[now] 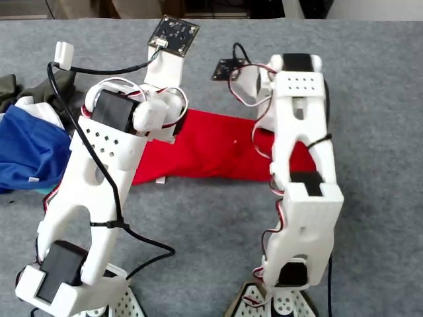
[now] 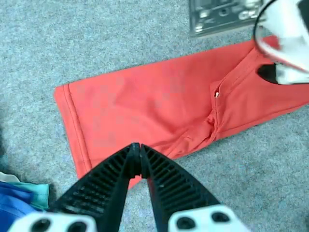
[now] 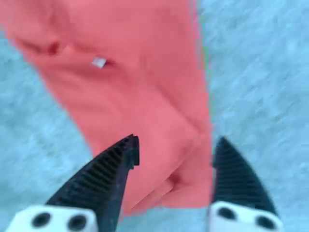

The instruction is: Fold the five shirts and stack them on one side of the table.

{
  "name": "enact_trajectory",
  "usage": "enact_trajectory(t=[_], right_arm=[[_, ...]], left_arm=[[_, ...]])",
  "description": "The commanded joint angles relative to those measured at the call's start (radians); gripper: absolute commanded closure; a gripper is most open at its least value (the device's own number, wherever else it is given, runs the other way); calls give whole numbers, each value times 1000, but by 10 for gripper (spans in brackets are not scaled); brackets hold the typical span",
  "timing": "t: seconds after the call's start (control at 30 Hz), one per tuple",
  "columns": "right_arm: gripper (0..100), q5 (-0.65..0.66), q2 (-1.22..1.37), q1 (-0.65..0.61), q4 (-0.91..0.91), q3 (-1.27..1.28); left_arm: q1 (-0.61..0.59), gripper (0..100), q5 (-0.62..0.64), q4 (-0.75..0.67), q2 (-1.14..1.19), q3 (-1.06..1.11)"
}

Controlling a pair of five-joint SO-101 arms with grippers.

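Observation:
A red shirt (image 1: 211, 145) lies folded into a long band across the middle of the grey table, between the two arms. In the left wrist view the red shirt (image 2: 159, 106) spreads flat with its hem toward my left gripper (image 2: 136, 153), which hovers shut over the shirt's near edge with nothing between its fingers. My right gripper (image 3: 176, 150) hangs open above the other end of the red shirt (image 3: 130, 82), its fingers spread over the cloth. In the high view both arms cover the shirt's ends.
A heap of unfolded shirts, blue (image 1: 30, 148) on top with dark green (image 1: 10, 89) and white behind, lies at the table's left edge. Small circuit boards (image 1: 173, 34) are mounted on my two arms. Bare grey table lies at the right and near side.

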Motion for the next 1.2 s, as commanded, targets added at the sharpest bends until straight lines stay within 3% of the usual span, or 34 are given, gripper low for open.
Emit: enact_trajectory(t=[0.0,0.03,0.13,0.2,0.37,0.53,0.8,0.97,1.17], right_arm=[[948,-14,-119,53,80,-22],[998,-34,-147,73,77,1],[977,-155,-216,140,11,71],[995,-302,-240,209,-94,131],[993,-680,-220,348,-457,374],[993,-908,-173,366,-842,628],[993,-1017,-177,433,-934,671],[993,-1045,-194,447,-936,676],[993,-1045,-202,449,-936,674]], left_arm=[[2,981,-6,-9,-48,-14],[2,981,-6,-9,-48,-14],[-20,981,-6,-14,-48,-17],[-61,981,0,-15,-41,-51],[-213,959,37,-18,-30,-135],[-330,845,147,-9,76,-209],[-361,838,163,66,378,-285],[-373,767,189,170,578,-471],[-420,766,138,215,872,-710]])
